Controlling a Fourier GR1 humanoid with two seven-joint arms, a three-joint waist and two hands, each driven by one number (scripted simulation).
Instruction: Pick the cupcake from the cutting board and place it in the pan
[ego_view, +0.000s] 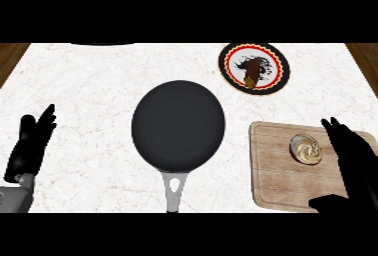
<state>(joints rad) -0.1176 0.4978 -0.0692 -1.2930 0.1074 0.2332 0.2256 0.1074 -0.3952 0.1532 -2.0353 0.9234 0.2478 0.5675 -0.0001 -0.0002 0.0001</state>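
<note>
A cupcake (306, 148) with pale swirled frosting sits on the wooden cutting board (280, 175) at the right of the counter. My right hand (354, 160) is open over the board's right part, fingers straight just right of the cupcake and thumb spread near the board's front edge. It is not closed on the cupcake. A black pan (178, 123) lies empty in the middle, its metal handle pointing toward me. My left hand (29, 145) rests open at the left edge, fingers up.
A round plate (254, 67) with a red and black rim and a dark figure on it lies at the back right. The counter top is white marble, with wooden strips at its far left and right edges.
</note>
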